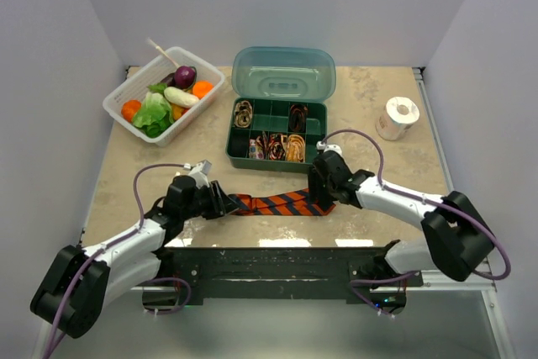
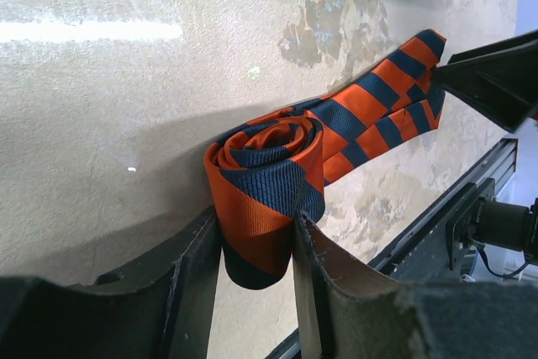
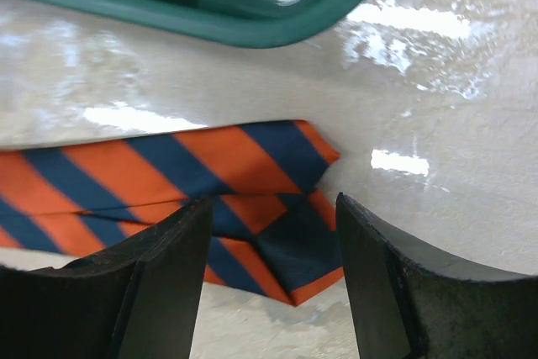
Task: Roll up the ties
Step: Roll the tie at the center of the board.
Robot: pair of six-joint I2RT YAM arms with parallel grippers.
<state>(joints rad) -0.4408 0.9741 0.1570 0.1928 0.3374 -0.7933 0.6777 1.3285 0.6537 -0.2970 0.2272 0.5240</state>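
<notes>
Striped tie (image 1: 282,203), rolled at its left end, is pinched there by left gripper (image 2: 258,234); right gripper (image 3: 273,208) hangs released.

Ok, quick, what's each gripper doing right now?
Left gripper: closed on the rolled end of the striped tie.
Right gripper: open, over the tie's flat end.

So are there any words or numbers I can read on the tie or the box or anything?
None can be read: the orange and navy striped tie, the teal compartment box and the white tape roll show no words, numbers or logos.
</notes>
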